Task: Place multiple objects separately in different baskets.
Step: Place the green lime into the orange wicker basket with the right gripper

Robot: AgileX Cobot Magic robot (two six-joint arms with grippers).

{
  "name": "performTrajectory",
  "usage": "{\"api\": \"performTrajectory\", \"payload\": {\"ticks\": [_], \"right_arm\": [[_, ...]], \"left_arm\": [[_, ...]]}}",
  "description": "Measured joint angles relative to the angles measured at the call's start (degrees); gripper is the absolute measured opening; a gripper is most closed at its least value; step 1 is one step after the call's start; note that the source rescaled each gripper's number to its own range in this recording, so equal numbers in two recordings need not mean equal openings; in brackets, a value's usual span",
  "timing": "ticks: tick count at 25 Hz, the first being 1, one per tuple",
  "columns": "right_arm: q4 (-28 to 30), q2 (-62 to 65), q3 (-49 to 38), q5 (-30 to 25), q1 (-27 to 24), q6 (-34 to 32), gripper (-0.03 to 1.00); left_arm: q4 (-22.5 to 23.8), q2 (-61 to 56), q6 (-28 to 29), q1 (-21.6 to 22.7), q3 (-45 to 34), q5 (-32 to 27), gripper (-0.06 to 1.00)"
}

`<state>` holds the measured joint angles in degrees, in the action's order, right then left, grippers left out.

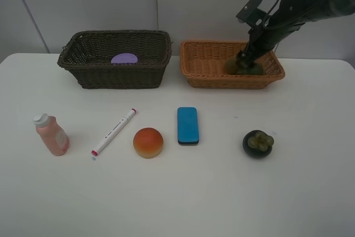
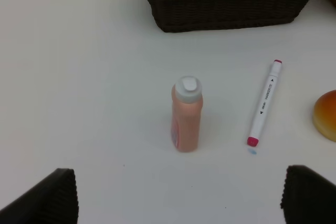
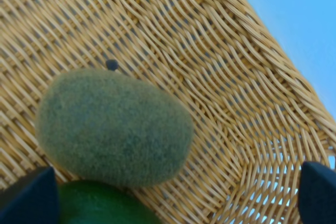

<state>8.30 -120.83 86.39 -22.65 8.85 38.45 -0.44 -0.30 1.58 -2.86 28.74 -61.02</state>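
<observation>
Above the white table [image 1: 177,192], the right arm slants down into the light orange basket [image 1: 222,80], right gripper [image 3: 173,198] splayed over the kiwi [image 3: 113,127]; left gripper [image 2: 178,195] gapes too.

Bright, even light falls on the white desk [image 1: 183,192], leaving a faint, soft shadow by the pink white-capped bottle [image 1: 52,135]; the right wrist close-up is slightly blurred.

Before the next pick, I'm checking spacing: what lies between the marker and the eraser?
The orange fruit lies between the marker and the eraser, touching neither; the exterior high view shows it.
</observation>
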Motion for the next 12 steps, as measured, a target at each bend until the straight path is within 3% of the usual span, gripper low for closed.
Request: {"api": "performTrajectory", "payload": {"ticks": [12], "right_arm": [[-1.9,0.0,0.0,-0.7,0.0,2.8,0.99]], "left_arm": [[0.0,0.0,0.0,0.0,0.0,0.0,1.0]]}}
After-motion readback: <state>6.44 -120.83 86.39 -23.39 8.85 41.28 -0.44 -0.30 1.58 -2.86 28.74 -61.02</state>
